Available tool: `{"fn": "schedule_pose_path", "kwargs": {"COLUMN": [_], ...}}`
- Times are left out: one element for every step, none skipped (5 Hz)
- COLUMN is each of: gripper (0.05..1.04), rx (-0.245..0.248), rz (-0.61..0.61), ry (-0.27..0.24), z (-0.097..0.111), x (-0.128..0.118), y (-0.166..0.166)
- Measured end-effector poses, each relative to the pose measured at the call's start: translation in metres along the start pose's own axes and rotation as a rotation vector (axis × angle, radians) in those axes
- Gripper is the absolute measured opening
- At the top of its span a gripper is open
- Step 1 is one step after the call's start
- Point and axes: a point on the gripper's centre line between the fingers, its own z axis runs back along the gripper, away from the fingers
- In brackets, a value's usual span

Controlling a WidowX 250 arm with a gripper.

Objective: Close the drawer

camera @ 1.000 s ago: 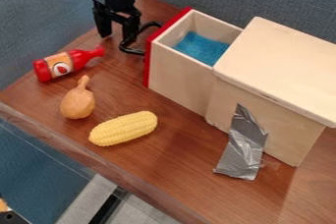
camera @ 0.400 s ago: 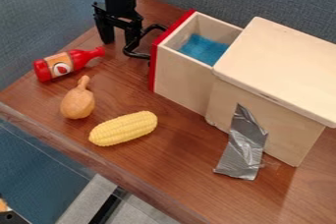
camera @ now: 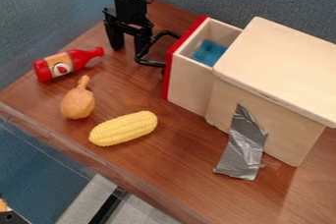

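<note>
As my gripper (camera: 129,50) has shifted toward the cabinet (camera: 282,66) over these last frames, the drawer (camera: 189,86) has slid inward with it. Less of the side wall shows now, and less of the blue lining (camera: 209,53). Cabinet, bottle, corn and drumstick hold their earlier positions, so the motion belongs to the drawer alone. Inference: the push is working, and the box is not being dragged along.

Gripper state: fingers spread, nothing pinched between them. The finger nearer the cabinet is at the black handle (camera: 140,61), apparently against it; exact contact point cannot be told. Drawer is upper centre of the camera view, partly out of the cabinet. Closure incomplete; I judge that more travel in the same direction is needed until the front meets the cabinet.

Drawer appearance: pale unpainted wood, open-topped, straight-walled, with a red front panel (camera: 172,69) and a bent, loop-shaped handle. Risk, as judged: the finger could slip off the loop, or a skewed push could bind the drawer.

Also on the table (camera: 174,154): red bottle (camera: 69,64), toy drumstick (camera: 78,102), yellow corn (camera: 123,128); silver tape (camera: 244,144) runs from cabinet side to tabletop.
</note>
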Motion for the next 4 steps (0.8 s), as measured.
{"fn": "schedule_pose_path", "kwargs": {"gripper": [1.001,1.001,1.001,1.001], "rx": [-0.004,-0.016,-0.034,-0.038], "rz": [-0.010,-0.030,-0.057,-0.070], "ry": [-0.007,-0.005,0.000,0.005], "z": [0.004,0.002,-0.003,-0.004], "x": [-0.001,0.002,0.004,0.004], "y": [-0.006,-0.020,-0.037,-0.045]}}
